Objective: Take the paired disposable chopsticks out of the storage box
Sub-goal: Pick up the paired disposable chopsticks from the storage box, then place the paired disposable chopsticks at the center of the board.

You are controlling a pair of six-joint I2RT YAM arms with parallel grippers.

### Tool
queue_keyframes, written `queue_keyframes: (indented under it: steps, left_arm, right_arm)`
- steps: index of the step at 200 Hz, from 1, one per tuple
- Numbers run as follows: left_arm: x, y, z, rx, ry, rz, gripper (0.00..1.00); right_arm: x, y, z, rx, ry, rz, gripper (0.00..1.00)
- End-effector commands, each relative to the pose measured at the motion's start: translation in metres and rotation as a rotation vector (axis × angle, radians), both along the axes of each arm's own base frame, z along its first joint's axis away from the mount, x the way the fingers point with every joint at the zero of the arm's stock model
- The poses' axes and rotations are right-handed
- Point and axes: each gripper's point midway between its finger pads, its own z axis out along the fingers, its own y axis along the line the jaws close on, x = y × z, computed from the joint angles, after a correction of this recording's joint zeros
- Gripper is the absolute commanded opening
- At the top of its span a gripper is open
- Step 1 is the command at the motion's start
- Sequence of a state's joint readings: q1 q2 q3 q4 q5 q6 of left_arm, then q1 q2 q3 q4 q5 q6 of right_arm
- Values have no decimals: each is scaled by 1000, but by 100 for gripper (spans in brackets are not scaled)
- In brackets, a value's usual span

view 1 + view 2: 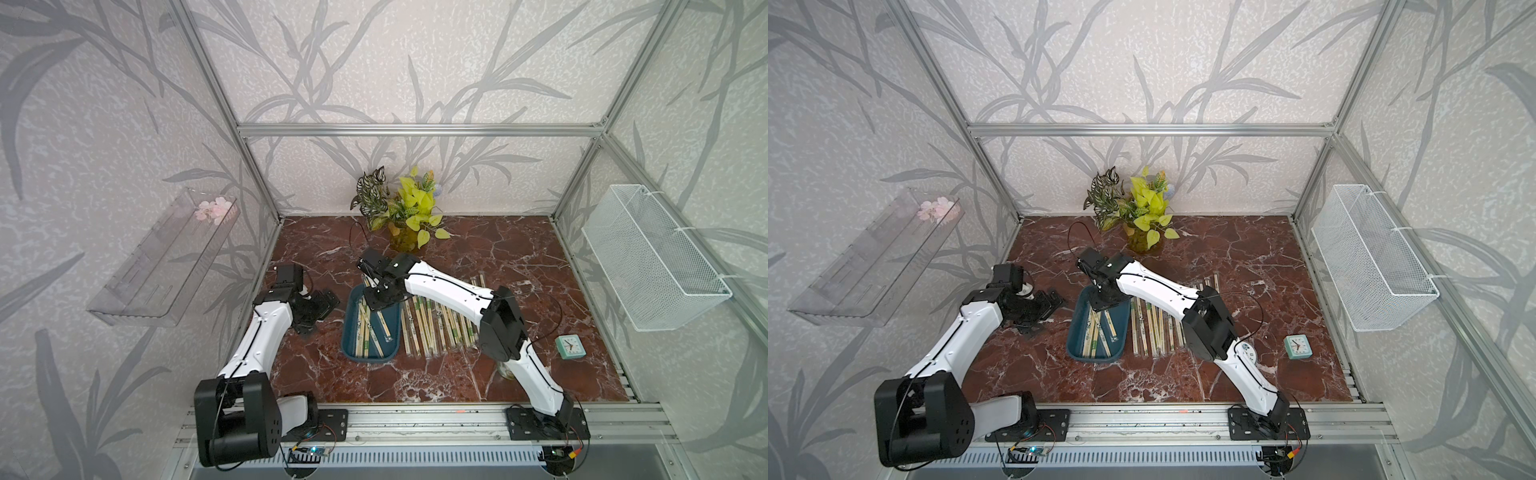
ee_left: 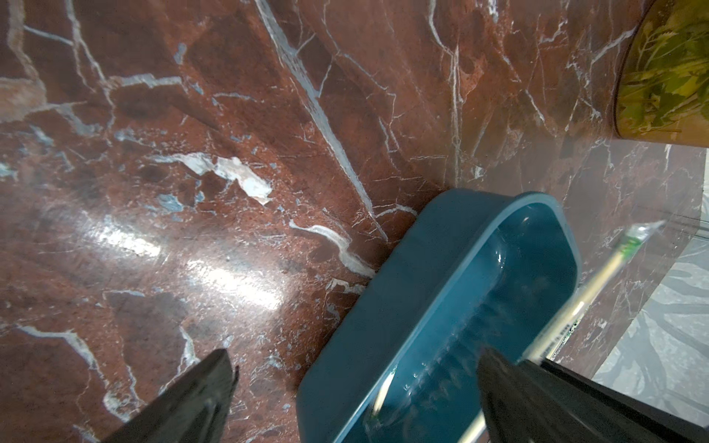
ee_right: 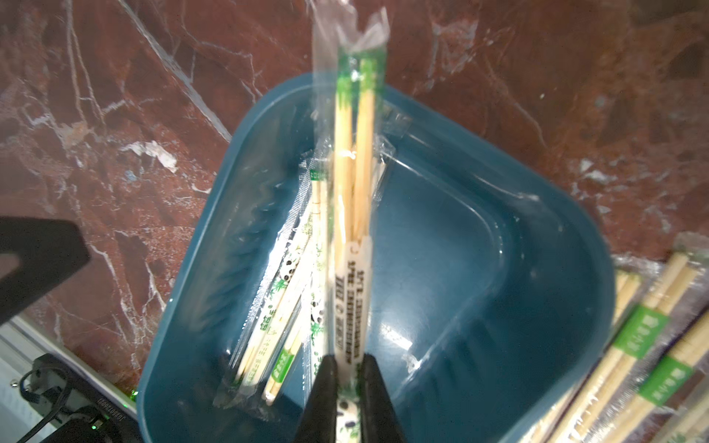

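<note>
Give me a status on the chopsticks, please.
Right gripper shut on a chopstick pair over the box. Left gripper open beside it. Nothing blocking.

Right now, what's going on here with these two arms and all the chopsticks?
The right tool is shut on one sleeved chopstick pair, held over the storage box with its far end reaching past the rim. A few more pairs lie in the box, and a row of pairs lies on the marble table beside it. The left tool is open and empty, next to the box.
</note>
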State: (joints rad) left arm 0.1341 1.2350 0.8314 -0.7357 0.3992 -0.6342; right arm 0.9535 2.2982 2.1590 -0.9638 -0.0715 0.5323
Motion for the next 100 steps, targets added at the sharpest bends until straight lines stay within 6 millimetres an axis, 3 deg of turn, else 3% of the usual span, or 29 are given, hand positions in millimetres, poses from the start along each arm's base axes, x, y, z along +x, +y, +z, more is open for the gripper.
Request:
queue_keyframes:
  steps: [1, 52, 100]
  left_arm:
    - [6, -3, 17, -17, -58, -24, 100]
    - [8, -10, 25, -49, -96, -32, 100]
    - [14, -27, 29, -62, -117, -47, 100]
  right_arm:
    - [8, -7, 36, 69, -32, -37, 3]
    - [26, -37, 56, 118, -54, -107, 3]
    - [51, -96, 57, 118, -69, -211, 3]
